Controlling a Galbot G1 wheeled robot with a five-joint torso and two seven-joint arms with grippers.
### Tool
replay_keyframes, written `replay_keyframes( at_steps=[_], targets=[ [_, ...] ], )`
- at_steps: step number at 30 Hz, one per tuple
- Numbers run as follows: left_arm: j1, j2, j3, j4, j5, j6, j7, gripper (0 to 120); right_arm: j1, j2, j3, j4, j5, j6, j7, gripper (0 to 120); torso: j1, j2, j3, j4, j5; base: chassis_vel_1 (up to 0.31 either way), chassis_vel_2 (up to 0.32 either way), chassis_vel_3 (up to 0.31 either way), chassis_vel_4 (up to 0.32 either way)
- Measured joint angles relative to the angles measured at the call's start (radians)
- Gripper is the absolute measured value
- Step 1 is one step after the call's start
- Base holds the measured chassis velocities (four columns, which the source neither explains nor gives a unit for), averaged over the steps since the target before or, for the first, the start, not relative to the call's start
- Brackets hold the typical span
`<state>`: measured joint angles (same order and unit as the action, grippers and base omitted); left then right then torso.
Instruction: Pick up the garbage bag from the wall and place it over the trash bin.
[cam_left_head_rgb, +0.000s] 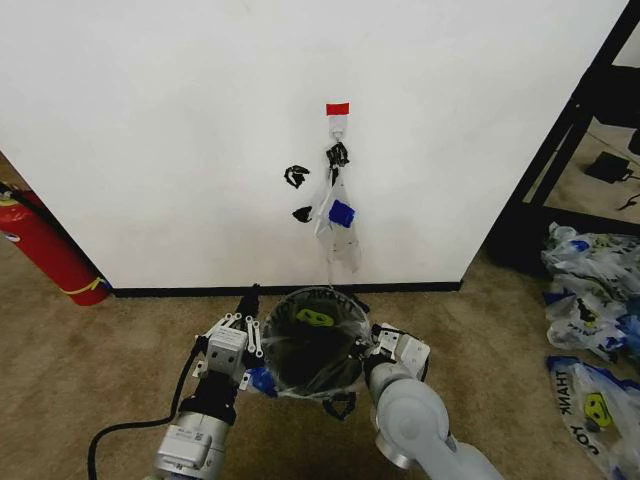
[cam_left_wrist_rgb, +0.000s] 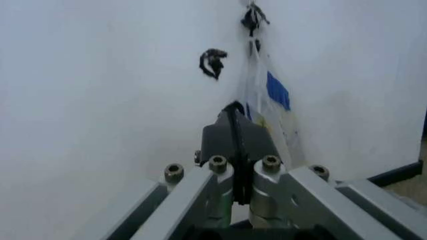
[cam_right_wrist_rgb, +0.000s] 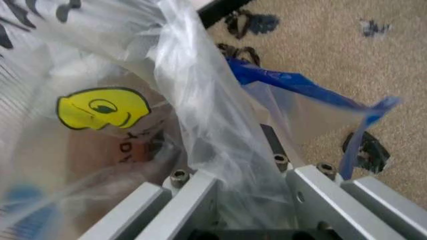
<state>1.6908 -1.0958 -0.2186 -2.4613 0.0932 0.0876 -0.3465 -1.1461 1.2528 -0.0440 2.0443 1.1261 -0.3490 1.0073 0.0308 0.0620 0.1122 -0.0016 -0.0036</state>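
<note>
Head view: garbage bag (cam_left_head_rgb: 312, 322) lining trash bin (cam_left_head_rgb: 322, 385).

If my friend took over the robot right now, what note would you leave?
Left hand: shut, by the left rim of the small round black trash bin.
Right hand: at the bin's right rim, under draped plastic.
Thin translucent white garbage bag with yellow smiley: off the white wall, spread over the bin.
Left to do: check its edge wraps the whole rim.
</note>
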Motion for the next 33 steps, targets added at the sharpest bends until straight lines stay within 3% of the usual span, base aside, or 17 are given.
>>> replay_keyframes(
  at_steps=[11, 22, 28, 33],
  targets=[
    [0.023, -0.035, 0.006, 0.032, 0.030, -0.021, -0.022, 0, 0.062, 0.102, 0.007, -0.137, 0.005, 0.001, 0.018, 0, 0.000, 0.000, 0.000, 0.0003, -0.0003, 0.000, 0.000, 0.000, 0.000],
    [0.031, -0.056, 0.022, 0.057, 0.061, -0.042, -0.028, 0, 0.047, 0.135, 0.029, -0.146, -0.023, 0.006, 0.036, 35, 0.000, 0.000, 0.000, 0.0001, -0.0002, 0.000, 0.000, 0.000, 0.000],
    [0.048, -0.060, 0.021, 0.059, 0.084, -0.058, -0.028, 0, 0.003, 0.110, 0.007, -0.040, -0.059, 0.001, 0.041, 60, 0.000, 0.000, 0.000, 0.0003, -0.0002, 0.000, 0.000, 0.000, 0.000],
    [0.050, -0.061, 0.014, 0.054, 0.086, -0.064, -0.028, 0, -0.036, 0.068, -0.018, 0.039, -0.144, 0.016, 0.010, 71, 0.000, 0.000, 0.000, 0.0002, 0.0001, 0.000, 0.000, 0.000, 0.000]
  ],
)
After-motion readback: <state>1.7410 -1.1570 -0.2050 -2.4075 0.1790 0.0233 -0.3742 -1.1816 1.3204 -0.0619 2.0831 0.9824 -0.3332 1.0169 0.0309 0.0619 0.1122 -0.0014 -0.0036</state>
